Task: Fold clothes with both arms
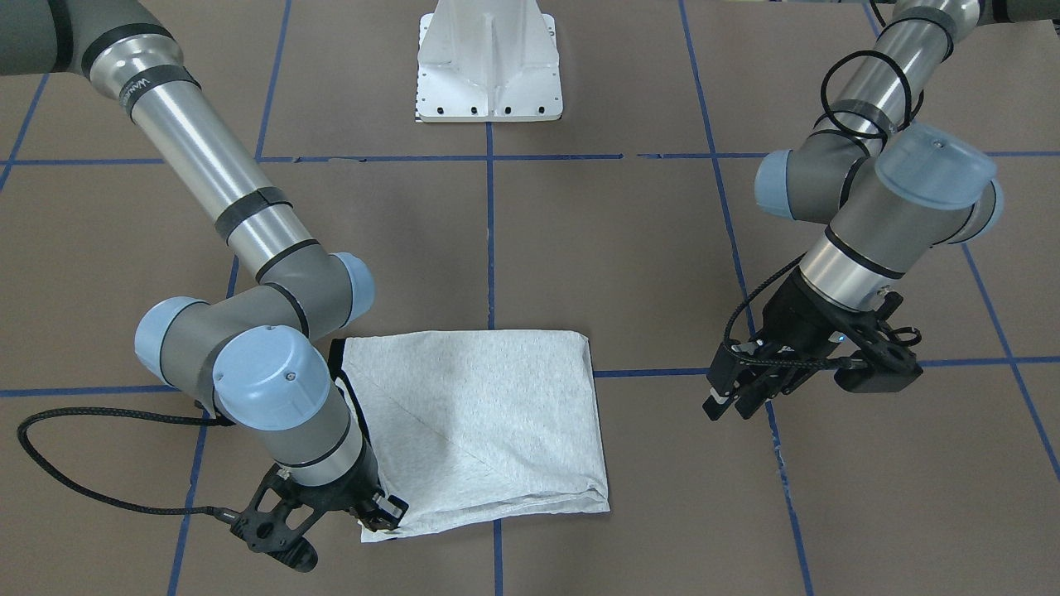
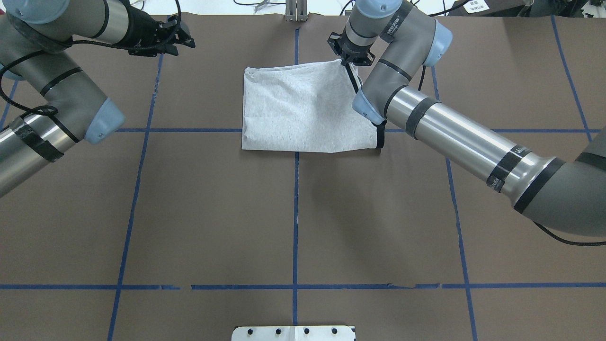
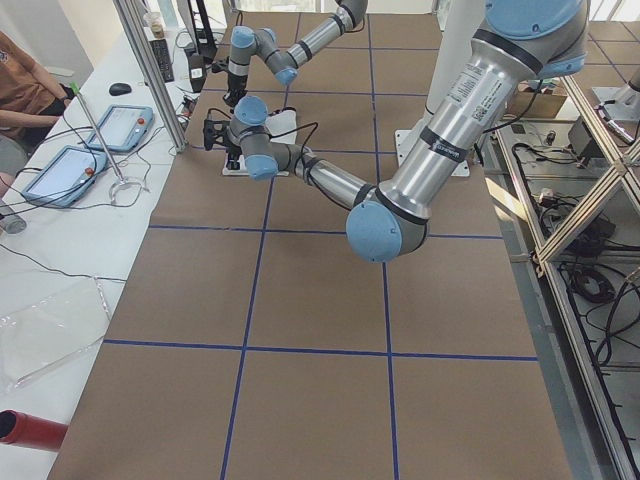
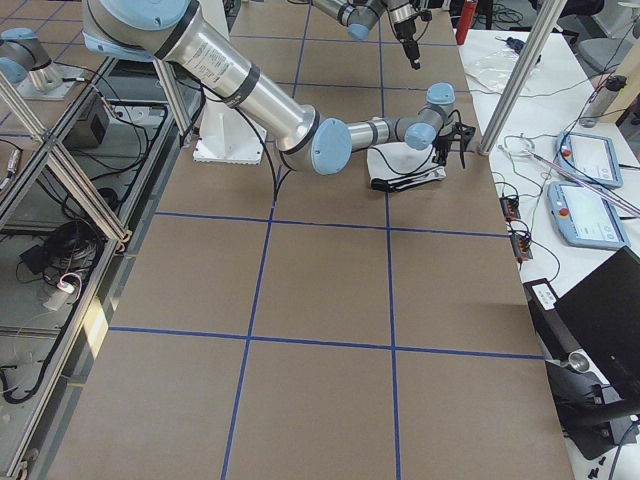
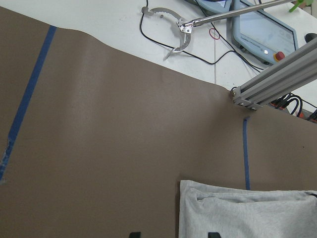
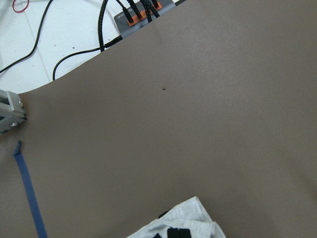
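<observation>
1. Currently the folded T-shirt (image 1: pixel 476 414) is lying flat as a rectangle by the middle of the table's (image 1: pixel 580 248) far edge.
2. The right gripper (image 1: pixel 379 515) is clamping its far right corner, probably to draw over another fold.
3. The left gripper (image 1: pixel 733 406) is hovering parted and empty toward the table's left end, clear of the cloth.

T-shirt (image 1: pixel 489 414) heather-grey, black edge trim; table (image 1: pixel 613 257) brown, blue tape grid (image 1: pixel 490 248); pedestal (image 1: pixel 489 66) white.
</observation>
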Tool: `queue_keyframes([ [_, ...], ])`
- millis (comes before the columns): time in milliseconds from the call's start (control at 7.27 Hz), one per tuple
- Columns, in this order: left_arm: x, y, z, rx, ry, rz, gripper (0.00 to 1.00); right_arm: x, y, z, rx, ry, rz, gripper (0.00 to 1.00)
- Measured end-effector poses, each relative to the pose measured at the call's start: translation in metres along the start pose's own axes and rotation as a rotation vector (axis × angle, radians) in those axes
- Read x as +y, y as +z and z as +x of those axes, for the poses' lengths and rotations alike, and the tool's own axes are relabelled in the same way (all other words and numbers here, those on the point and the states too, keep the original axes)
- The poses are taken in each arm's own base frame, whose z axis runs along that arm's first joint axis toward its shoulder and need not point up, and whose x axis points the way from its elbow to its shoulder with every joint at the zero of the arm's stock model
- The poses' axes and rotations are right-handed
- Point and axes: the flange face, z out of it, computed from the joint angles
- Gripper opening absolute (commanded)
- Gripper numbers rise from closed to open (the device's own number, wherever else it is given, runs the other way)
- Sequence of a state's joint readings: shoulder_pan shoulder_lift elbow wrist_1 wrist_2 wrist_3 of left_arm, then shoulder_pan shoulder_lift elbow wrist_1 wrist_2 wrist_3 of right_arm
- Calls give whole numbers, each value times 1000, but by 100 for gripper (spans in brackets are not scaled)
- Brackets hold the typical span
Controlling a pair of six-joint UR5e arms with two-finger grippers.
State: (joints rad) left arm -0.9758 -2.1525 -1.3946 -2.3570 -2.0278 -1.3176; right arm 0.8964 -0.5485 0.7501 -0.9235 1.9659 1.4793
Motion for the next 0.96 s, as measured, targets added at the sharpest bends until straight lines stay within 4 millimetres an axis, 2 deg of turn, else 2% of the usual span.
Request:
queue_keyframes([
  [138, 2, -1, -4, -2, 2, -3, 54, -10, -17, 19, -5, 3, -22, 0],
  [275, 6, -3, -13, -8, 14, -9, 54, -13, -44, 39, 9, 2, -57, 0],
  [413, 12, -8, -27, -16, 60, -15, 54, -13, -74, 68, 29, -35, -89, 0],
  [550, 20, -15, -44, -23, 146, -31, 54, -20, -104, 112, 32, -87, -124, 2],
  [688, 24, -25, -66, -31, 239, -53, 54, -33, -133, 165, 23, -118, -148, 11],
  [825, 21, -37, -97, -50, 320, -65, 54, -42, -155, 222, 21, -149, -152, 15],
  [963, 17, -51, -134, -80, 390, -73, 53, -48, -169, 282, 35, -193, -150, 19],
])
